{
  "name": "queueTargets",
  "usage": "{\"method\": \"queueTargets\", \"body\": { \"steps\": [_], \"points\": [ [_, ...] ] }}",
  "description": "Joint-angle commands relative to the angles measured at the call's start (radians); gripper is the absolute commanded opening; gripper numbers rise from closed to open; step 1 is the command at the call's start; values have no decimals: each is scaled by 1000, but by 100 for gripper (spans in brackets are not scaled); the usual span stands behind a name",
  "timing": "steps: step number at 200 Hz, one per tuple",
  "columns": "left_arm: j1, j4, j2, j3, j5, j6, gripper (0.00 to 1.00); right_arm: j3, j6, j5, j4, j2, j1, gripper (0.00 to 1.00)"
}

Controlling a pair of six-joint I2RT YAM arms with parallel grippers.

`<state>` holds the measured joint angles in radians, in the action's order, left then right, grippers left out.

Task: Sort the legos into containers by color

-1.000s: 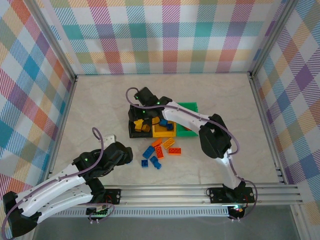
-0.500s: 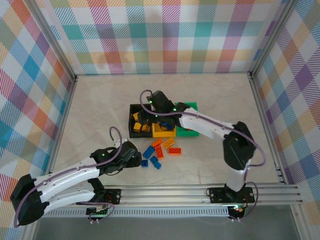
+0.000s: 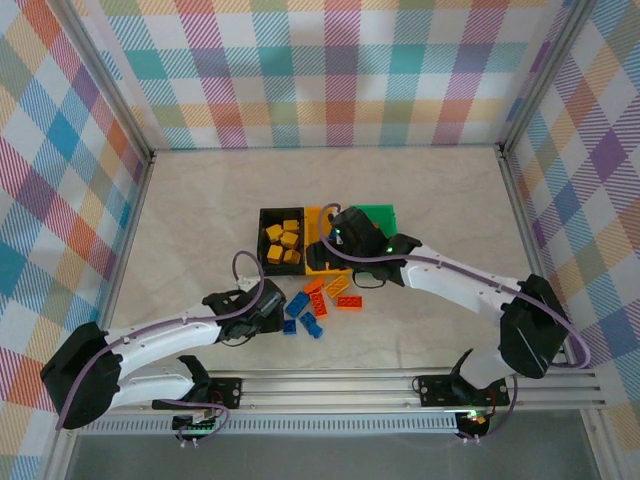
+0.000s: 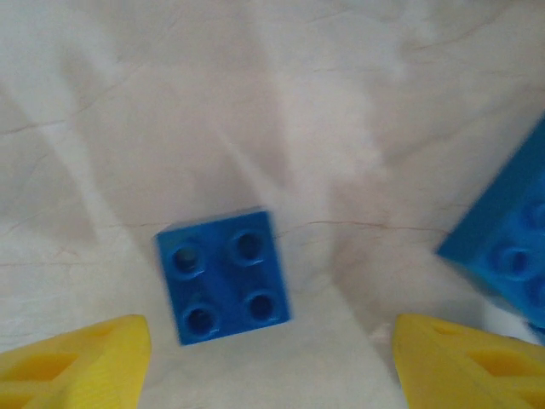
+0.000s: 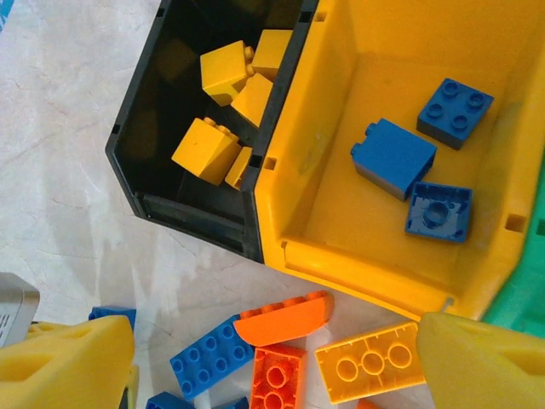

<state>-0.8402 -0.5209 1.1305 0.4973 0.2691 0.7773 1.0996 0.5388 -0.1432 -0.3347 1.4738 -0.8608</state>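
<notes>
Loose legos lie in front of the bins: a blue square brick [image 4: 223, 274] [image 3: 289, 326], a longer blue brick [image 5: 211, 355], an orange curved piece [image 5: 281, 317], an orange brick [image 5: 277, 379] and a yellow-orange plate [image 5: 370, 362]. My left gripper [image 4: 268, 375] [image 3: 272, 312] hovers open just short of the blue square brick. My right gripper [image 5: 272, 366] [image 3: 338, 268] is open above the yellow bin, holding nothing. The black bin [image 5: 140, 145] [image 3: 264, 214] holds several yellow bricks. The yellow bin [image 5: 341, 170] contains three blue bricks. The green bin [image 3: 378, 212] stands to their right.
Another blue brick [image 4: 511, 247] lies to the right of the left gripper. The bins stand side by side mid-table, touching. Metal frame rails [image 3: 530, 240] and checkered walls border the marble tabletop [image 3: 200, 200], with open surface left, right and behind the bins.
The right gripper has drawn back from over the black bin to above the yellow bin. The left arm has stretched forward and right, close to the blue square brick.
</notes>
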Motion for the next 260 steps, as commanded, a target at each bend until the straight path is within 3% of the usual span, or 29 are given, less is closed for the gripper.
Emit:
{"method": "queueTargets", "body": {
  "steps": [1, 15, 65, 129, 172, 199, 234, 260],
  "points": [
    [37, -9, -8, -40, -14, 11, 71, -24, 18, -15, 39, -33, 0, 86],
    [57, -1, 16, -42, -12, 3, 67, -30, 19, -12, 40, -36, 1, 86],
    [78, 74, 74, 0, 8, -33, 68, -46, 17, -22, 40, -49, 1, 86],
    [107, 112, 208, 70, 61, -73, 55, -62, 6, -37, 33, -67, 1, 87],
    [107, 123, 229, 81, 54, -84, 35, -73, 2, -45, 31, -73, 0, 87],
    [106, 61, 150, 101, 36, -90, 26, -86, 11, -52, 31, -86, 1, 87],
    [51, -81, 68, 270, 58, -126, 22, -146, 44, -81, 31, -138, 0, 87],
    [42, -68, 158, 439, 24, -176, 22, -212, 71, -111, 8, -194, 1, 87]
  ]
}}
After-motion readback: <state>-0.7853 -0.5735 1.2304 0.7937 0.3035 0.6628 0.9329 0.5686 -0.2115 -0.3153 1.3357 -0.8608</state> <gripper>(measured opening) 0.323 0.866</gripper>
